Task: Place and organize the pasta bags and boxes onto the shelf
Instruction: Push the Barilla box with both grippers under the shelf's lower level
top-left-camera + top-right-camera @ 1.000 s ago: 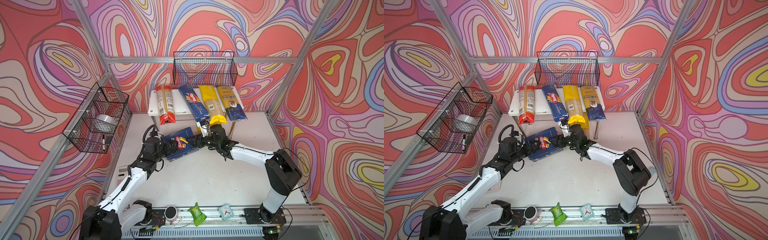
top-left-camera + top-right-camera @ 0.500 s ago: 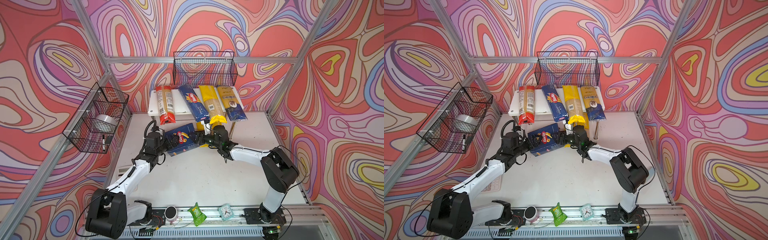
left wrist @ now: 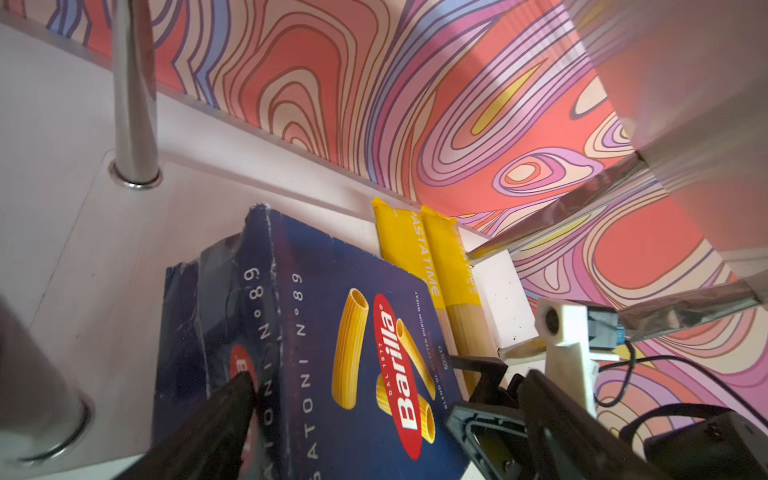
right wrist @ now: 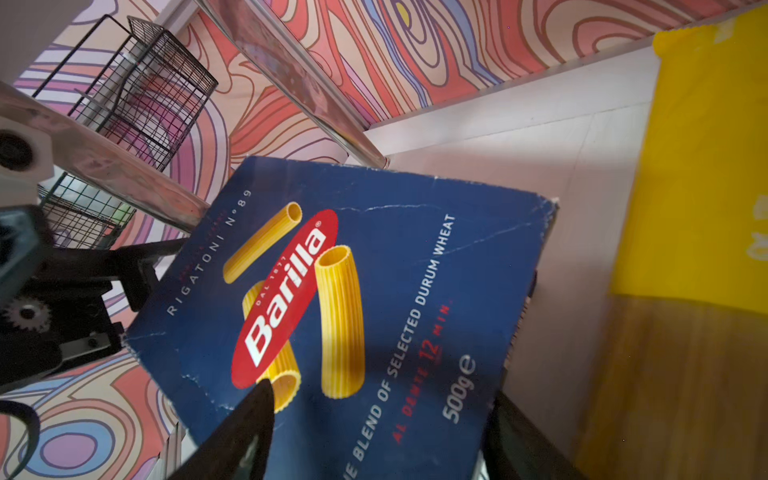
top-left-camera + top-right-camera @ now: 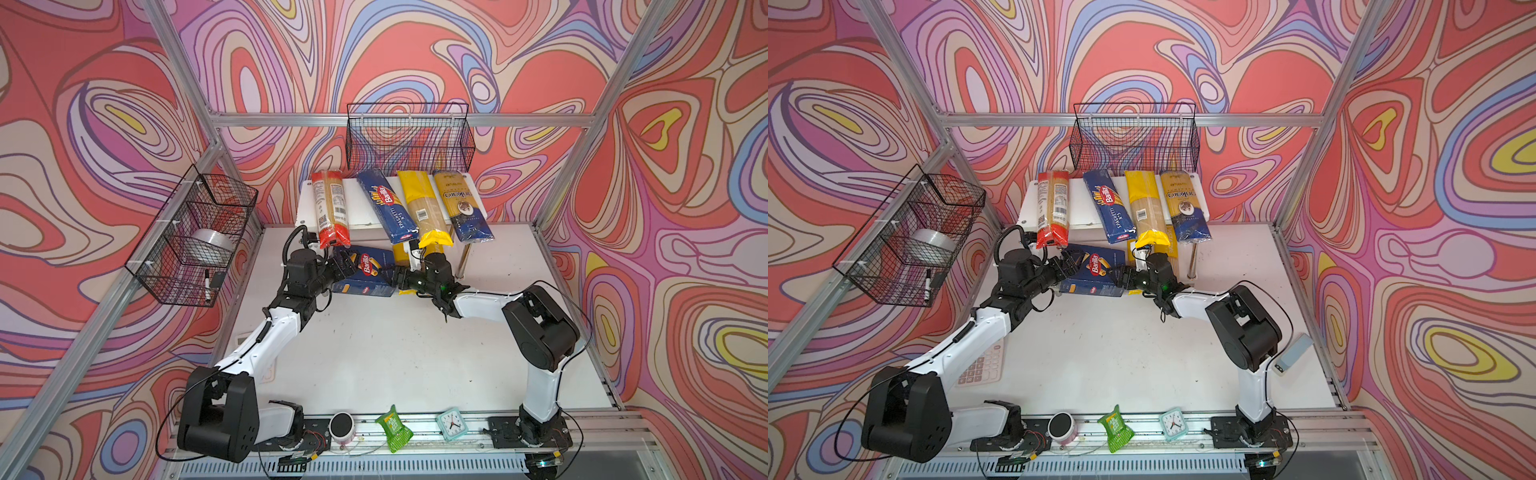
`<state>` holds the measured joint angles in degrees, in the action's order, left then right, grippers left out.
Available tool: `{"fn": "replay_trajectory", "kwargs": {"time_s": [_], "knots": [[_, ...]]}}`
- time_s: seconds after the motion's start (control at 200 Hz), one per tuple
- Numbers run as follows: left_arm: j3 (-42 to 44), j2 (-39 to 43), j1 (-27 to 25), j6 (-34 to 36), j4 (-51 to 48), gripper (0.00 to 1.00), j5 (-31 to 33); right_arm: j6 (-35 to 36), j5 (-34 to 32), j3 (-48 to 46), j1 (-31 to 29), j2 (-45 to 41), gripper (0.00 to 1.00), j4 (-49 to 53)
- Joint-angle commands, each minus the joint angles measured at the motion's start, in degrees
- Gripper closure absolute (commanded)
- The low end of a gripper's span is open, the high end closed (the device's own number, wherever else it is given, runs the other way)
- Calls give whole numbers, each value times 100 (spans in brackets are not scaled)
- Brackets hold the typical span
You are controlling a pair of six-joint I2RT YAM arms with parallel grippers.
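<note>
They're on the stowing step for the wide dark blue cardboard Barilla rigatoni box [image 5: 365, 272]. It lies face up at the mouth of the lower tier of the white two-tier shelf with chrome tube legs [image 5: 356, 208], just beside two yellow plastic spaghetti bags [image 3: 419, 249]. The right gripper [image 5: 395, 279] clamps one end, its fingers [image 4: 245, 424] astride the cardboard. The left gripper [image 5: 344, 266] has one finger [image 3: 224, 415] on the other end; its jaws are wide open, so it isn't gripping. Next, I'd guess, the box needs sliding squarely inward between the legs, then letting go.
</note>
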<state>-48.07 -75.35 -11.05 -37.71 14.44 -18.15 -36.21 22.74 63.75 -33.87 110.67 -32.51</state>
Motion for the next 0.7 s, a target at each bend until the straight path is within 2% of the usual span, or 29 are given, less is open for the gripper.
{"fn": "replay_trajectory", "kwargs": {"time_s": [0.0, 0.135, 0.436, 0.531, 0.696], "knots": [[-264, -228, -82, -167, 678, 0, -994, -29, 996, 469, -272, 30, 23, -853], [-298, -305, -31, -104, 481, 0, -944, -16, 987, 581, -241, 102, 23, -818], [-494, 112, -20, 655, -1186, 0, -69, 61, 921, 771, -208, 108, 23, -630], [-190, 303, 13, 662, -1096, 0, 75, 61, 932, 771, -210, 100, 23, -629], [59, 192, 173, 528, -574, 0, -221, 65, 932, 796, -208, 125, 23, -608]]}}
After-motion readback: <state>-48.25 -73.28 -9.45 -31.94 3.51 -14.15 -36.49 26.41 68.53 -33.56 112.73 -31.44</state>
